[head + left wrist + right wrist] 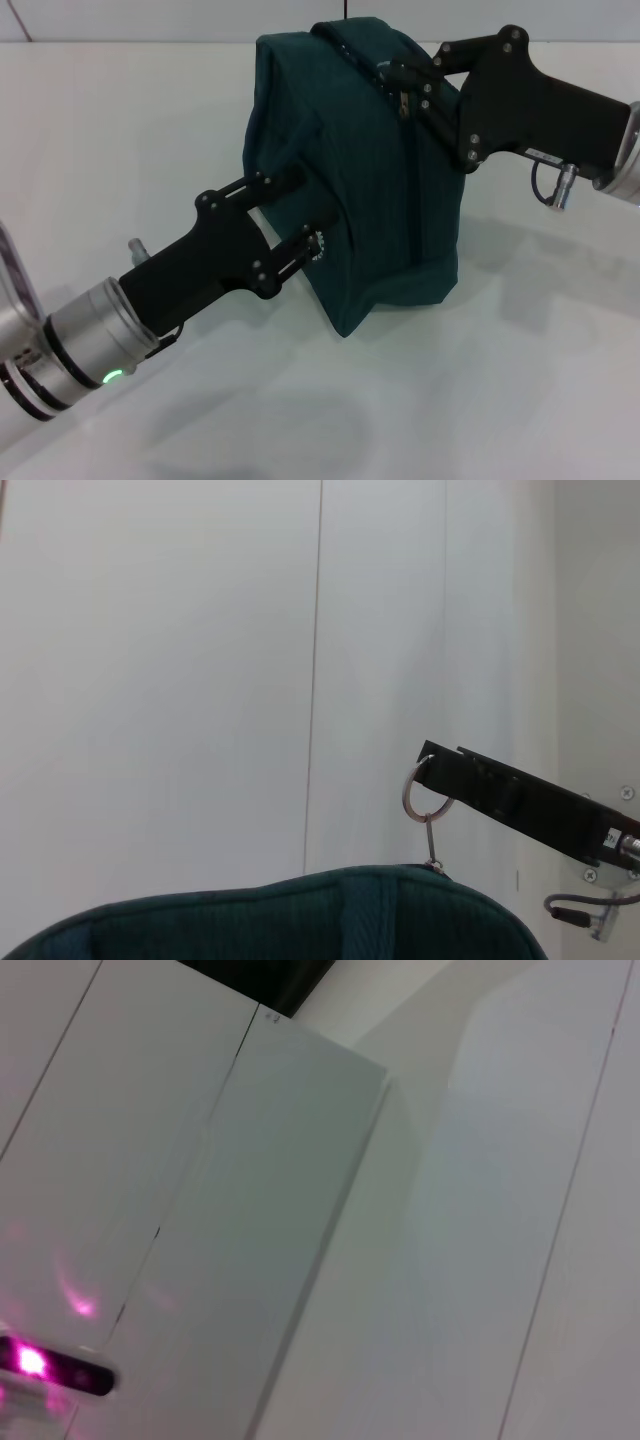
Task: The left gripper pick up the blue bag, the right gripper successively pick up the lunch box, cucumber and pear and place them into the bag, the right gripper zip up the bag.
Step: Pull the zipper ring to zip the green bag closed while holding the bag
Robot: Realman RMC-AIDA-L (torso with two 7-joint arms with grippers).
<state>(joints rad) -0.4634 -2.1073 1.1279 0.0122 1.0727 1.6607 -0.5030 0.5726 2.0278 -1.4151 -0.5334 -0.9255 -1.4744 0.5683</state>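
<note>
Head view, bag: we find the blue bag (365, 170) standing on the white table (540, 380), bulging and leaning slightly; no lunch box, cucumber or pear is visible outside it.
Head view, left gripper: the left gripper (305, 215) is pressed against the near side of the bag, its fingers part open and not yet holding the fabric.
Head view, right gripper: the right gripper (395, 78) sits at the top of the bag on the zipper line, fingers pinched on the zipper pull.
Head view, stage: we judge the loading done and the zipping under way.
Left wrist view, pull ring: a metal ring (422, 790) hangs from the tip of the right gripper (440, 768), with a short link running down to the bag's top edge (300, 915).
Left wrist view, hold: the ring is hooked or nipped only at the very fingertip, so we rate the hold as shallow.
Right wrist view: only pale panels and a pink light (30, 1360) show; neither bag nor fingers appear.
Risk, ring: a pull off the line of the zipper could slip the ring free.
Risk, bag: if the left gripper takes no hold on the fabric, the bag would drag or tip toward the right arm instead of closing.
Risk, jam: loose fabric or bulging contents could catch the slider.
</note>
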